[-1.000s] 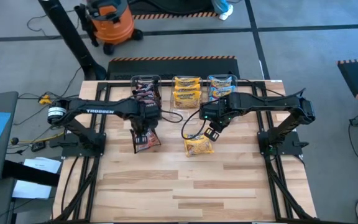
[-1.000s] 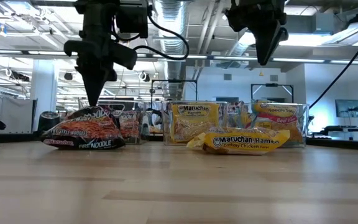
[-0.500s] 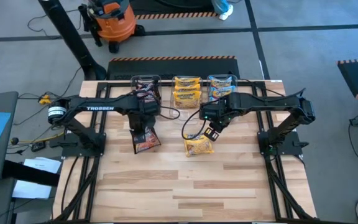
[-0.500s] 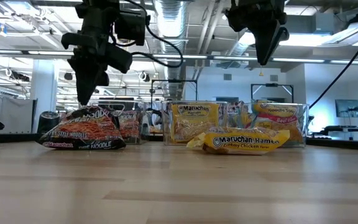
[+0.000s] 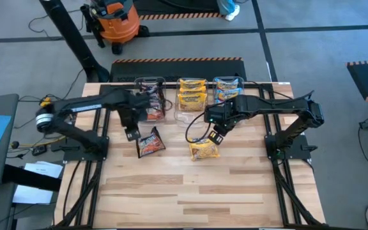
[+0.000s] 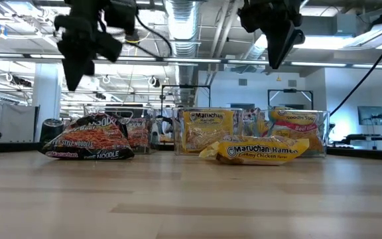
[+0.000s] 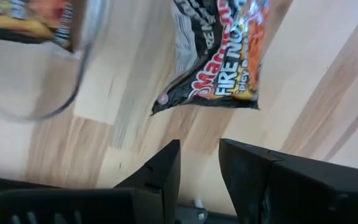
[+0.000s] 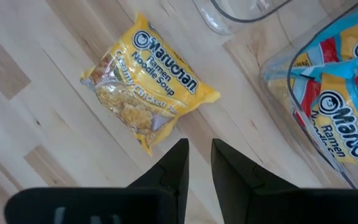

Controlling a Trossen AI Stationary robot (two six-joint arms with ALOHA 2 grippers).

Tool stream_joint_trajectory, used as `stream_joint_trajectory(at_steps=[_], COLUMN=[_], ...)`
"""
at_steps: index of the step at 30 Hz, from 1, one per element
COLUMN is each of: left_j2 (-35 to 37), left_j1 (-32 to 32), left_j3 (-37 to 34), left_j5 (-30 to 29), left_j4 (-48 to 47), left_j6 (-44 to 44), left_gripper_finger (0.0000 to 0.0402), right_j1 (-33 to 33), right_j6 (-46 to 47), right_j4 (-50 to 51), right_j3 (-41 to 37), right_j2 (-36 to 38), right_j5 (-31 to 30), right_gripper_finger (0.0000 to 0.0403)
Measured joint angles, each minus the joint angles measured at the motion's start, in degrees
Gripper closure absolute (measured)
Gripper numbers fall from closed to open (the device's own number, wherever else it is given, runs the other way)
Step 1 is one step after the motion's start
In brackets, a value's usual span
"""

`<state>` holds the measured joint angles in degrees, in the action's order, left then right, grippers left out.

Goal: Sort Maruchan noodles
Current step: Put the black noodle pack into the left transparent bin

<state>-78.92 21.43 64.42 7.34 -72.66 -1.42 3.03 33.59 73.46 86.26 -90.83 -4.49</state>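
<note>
Two Maruchan noodles packets lie flat on the wooden table. The dark one [image 5: 150, 142] [image 6: 88, 139] [image 7: 219, 56] is left of centre and the yellow one [image 5: 203, 151] [image 6: 260, 151] [image 8: 148, 87] right of centre. My left gripper [image 5: 131, 134] [image 7: 199, 165] hangs open above the table, just left of the dark packet and well above it [image 6: 71, 83]. My right gripper [image 5: 216, 136] [image 8: 199, 158] hangs above the yellow packet's far side, its fingers a narrow gap apart, nothing between them.
Three clear tubs stand in a row at the far edge: one with dark packets [image 5: 149, 92], one with yellow packets [image 5: 191, 92], one with blue packets [image 5: 227, 88] [image 8: 328, 124]. The near half of the table [image 5: 190, 191] is bare wood.
My left gripper has risen from just over the dark packet and swung toward the table's left edge. The dark packet stays lying where it was.
</note>
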Motion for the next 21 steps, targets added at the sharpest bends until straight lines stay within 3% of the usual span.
stream_joint_trajectory(at_steps=[10, 21], left_j2=[15.3, 20.9], left_j1=[6.0, 7.6], left_j3=[0.0, 0.0], left_j5=[0.6, -0.3], left_j4=[0.5, -7.7], left_j6=[-1.9, -3.9], left_gripper_finger=[0.0306, 0.0290], right_j1=[0.0, 0.0], right_j6=[0.0, -0.1], right_j4=[-0.7, -0.7], right_j3=[0.0, 0.0], right_j2=[0.0, 0.0], right_j5=[0.0, 0.0], right_gripper_finger=[0.0310, 0.0310])
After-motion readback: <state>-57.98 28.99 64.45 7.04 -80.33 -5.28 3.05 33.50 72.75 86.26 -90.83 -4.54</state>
